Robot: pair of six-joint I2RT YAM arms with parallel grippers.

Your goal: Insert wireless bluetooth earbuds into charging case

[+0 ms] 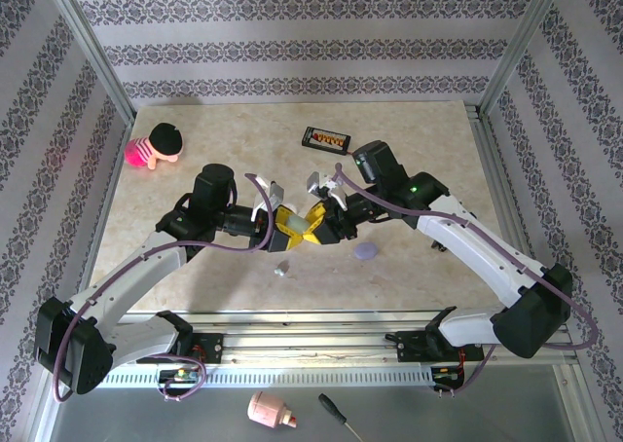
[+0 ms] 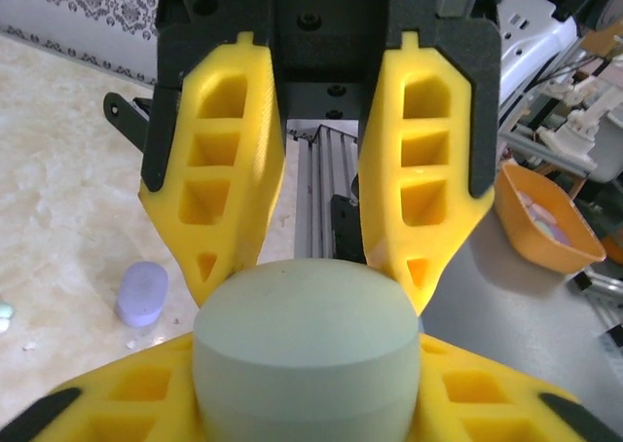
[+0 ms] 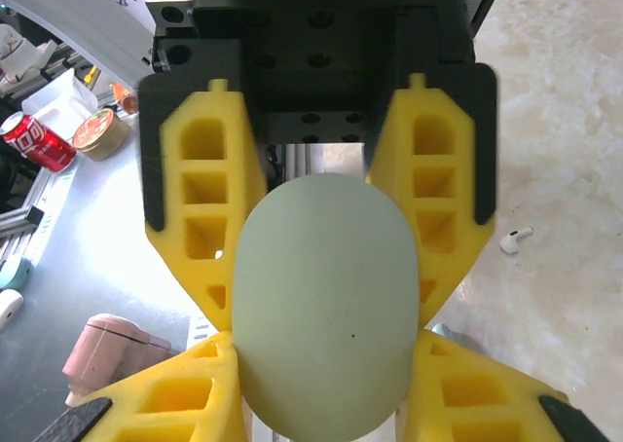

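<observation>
A mint-green charging case (image 1: 304, 224) hangs above the table's middle, closed and held between both grippers. My left gripper (image 1: 291, 226) pinches it at its fingertips (image 2: 210, 284), where the case (image 2: 307, 349) looks like a rounded dome. My right gripper (image 1: 318, 225) is shut on the case (image 3: 326, 315) across its flat sides. Small earbuds (image 1: 283, 267) lie on the table just below the grippers. A white earbud (image 3: 516, 238) lies on the table in the right wrist view. A mint-green earbud (image 2: 5, 313) peeks in at the left edge of the left wrist view.
A lavender case (image 1: 367, 252) (image 2: 142, 293) lies right of the grippers. A black board (image 1: 324, 138) sits at the back, a pink doll (image 1: 156, 147) at the back left. Below the table's front rail lie a pink case (image 1: 270, 413) and a screwdriver (image 1: 336, 415).
</observation>
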